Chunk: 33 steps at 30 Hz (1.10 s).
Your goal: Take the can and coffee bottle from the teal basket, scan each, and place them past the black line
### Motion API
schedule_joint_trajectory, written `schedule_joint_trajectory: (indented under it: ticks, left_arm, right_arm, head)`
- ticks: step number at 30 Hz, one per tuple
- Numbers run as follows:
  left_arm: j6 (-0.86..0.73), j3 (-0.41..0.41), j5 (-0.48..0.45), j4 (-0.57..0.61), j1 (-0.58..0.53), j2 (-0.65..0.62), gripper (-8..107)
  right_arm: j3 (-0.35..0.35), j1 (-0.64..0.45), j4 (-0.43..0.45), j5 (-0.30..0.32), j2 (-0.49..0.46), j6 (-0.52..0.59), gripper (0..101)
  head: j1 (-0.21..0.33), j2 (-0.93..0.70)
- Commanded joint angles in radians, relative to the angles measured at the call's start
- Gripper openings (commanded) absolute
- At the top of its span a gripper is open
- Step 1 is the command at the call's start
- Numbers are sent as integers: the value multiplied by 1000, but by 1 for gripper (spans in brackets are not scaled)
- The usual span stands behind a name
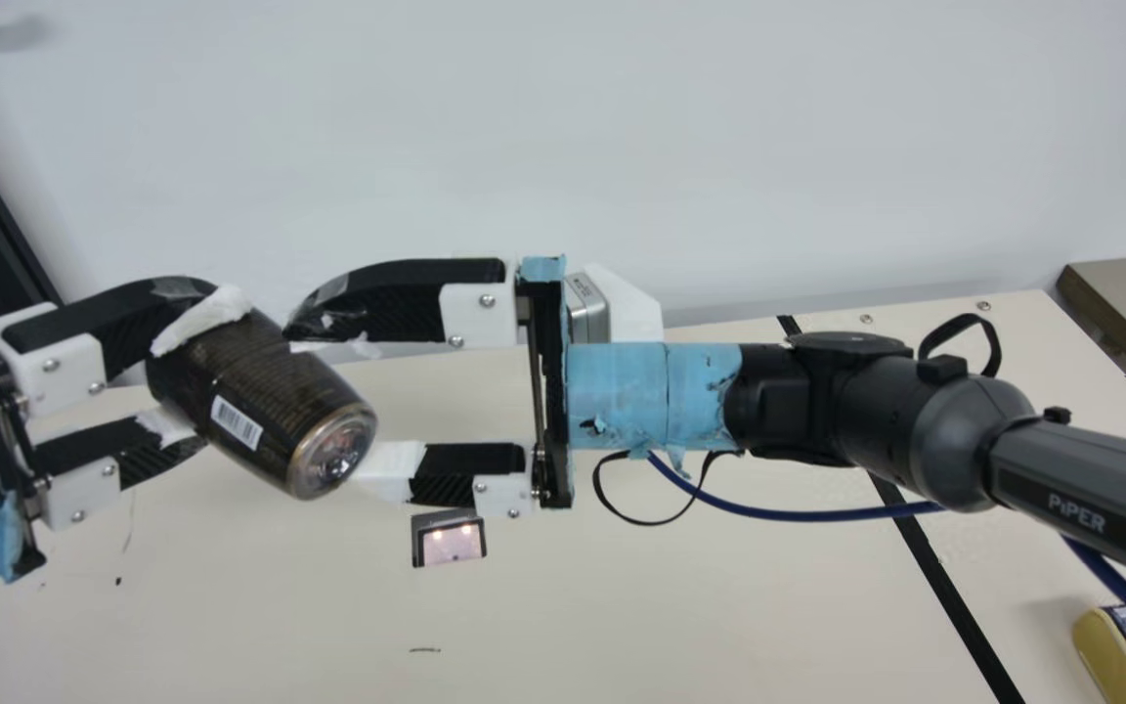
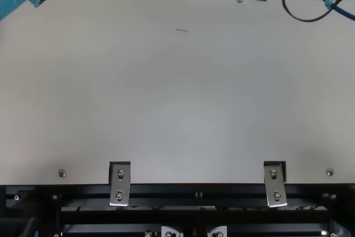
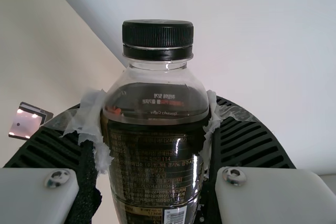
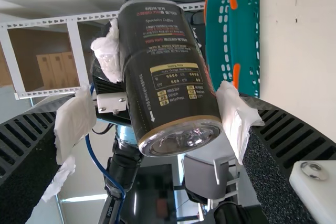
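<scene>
My left gripper (image 1: 190, 367) is shut on the dark coffee bottle (image 1: 260, 391), held tilted above the table, its base toward my right gripper (image 1: 328, 396). In the left wrist view, the left gripper (image 3: 156, 129) clasps the bottle (image 3: 155, 156) below its black cap. My right gripper (image 4: 149, 119) is open, with the bottle's base end (image 4: 173, 87) between its fingers in the right wrist view; contact cannot be told. A barcode faces the main view. The teal basket (image 4: 231, 40) shows orange parts. Beyond the black line (image 1: 944, 577) lies a yellow, dark-patterned thing (image 1: 1115, 650), possibly the can.
A small scanner with a lit window (image 1: 451, 543) stands on the table (image 1: 622, 606) below my right gripper. A blue cable (image 1: 798, 513) hangs under the right arm. Behind the table rises a pale wall.
</scene>
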<state>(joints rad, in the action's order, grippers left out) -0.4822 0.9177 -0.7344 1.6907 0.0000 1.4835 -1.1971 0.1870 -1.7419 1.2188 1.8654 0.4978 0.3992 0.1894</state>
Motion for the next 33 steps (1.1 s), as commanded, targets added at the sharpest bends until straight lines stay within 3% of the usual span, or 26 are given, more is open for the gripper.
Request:
schedule_joint_trajectory:
  ticks: [1, 33]
  left_arm:
    - [0, 0, 0, 0, 0, 0, 10]
    - [0, 0, 0, 0, 0, 0, 10]
  right_arm:
    - [-6, 7, -3, 1, 4, -6, 101]
    - [-142, 75, -3, 1, 119, -100, 101]
  head:
    - [37, 5]
    - [37, 5]
